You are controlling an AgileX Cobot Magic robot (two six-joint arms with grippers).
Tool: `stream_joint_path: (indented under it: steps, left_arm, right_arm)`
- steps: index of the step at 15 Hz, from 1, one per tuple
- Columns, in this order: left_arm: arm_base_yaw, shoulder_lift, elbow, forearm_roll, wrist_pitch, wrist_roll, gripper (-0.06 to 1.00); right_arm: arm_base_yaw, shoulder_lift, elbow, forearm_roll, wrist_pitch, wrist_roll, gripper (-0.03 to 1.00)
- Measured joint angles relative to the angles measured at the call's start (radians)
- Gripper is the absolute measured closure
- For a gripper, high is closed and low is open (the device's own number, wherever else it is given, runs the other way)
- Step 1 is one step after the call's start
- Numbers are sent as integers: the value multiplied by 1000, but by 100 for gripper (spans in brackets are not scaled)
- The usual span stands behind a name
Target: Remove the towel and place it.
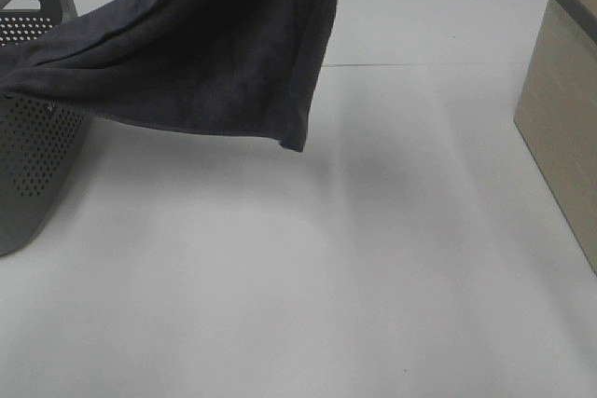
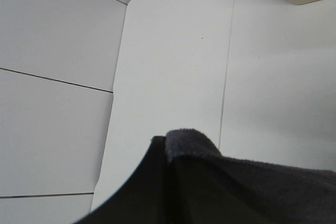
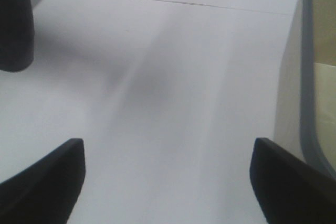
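The dark charcoal towel hangs stretched in the air. One end still lies over the grey perforated basket at the left, and the other rises out of the top of the exterior view. Its free corner dangles above the white table. In the left wrist view a fold of the towel fills the near foreground and hides the left gripper's fingers, which are shut on it. My right gripper moves open well above bare table, with nothing between its fingers.
A beige bin with a grey rim stands at the table's right edge, close beside the right gripper. A seam runs across the table. A dark shape sits at the edge of the right wrist view.
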Motion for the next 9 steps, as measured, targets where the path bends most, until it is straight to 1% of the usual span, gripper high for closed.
stream_joint_path:
  steps: [1,2,3,5,6,7,8,9]
  left_arm:
    - [-11,5,0,-3,-2,-16,94]
    - [-15,7,0,-5,-8,-29,94]
    - [-19,7,0,-12,-41,-63,94]
    - [-23,7,0,-30,-126,-163,94]
    - [-23,7,0,-32,-159,-209,94]
    - [-23,7,0,-33,-178,-238,94]
    - [-23,7,0,-33,-178,-240,94]
    - [-23,7,0,-33,-178,-240,94]
  right_arm:
    - [0,60,0,83,-18,-106,14]
    - [0,92,0,131,-24,-161,14]
    - [0,147,0,224,-44,-264,14]
    - [1,253,0,451,-78,-492,14]
    - [15,294,-2,564,-91,-625,15]
    - [127,361,-8,783,-137,-839,15]
    - [161,375,-8,817,-160,-870,15]
    - [254,403,-11,884,-243,-933,15]
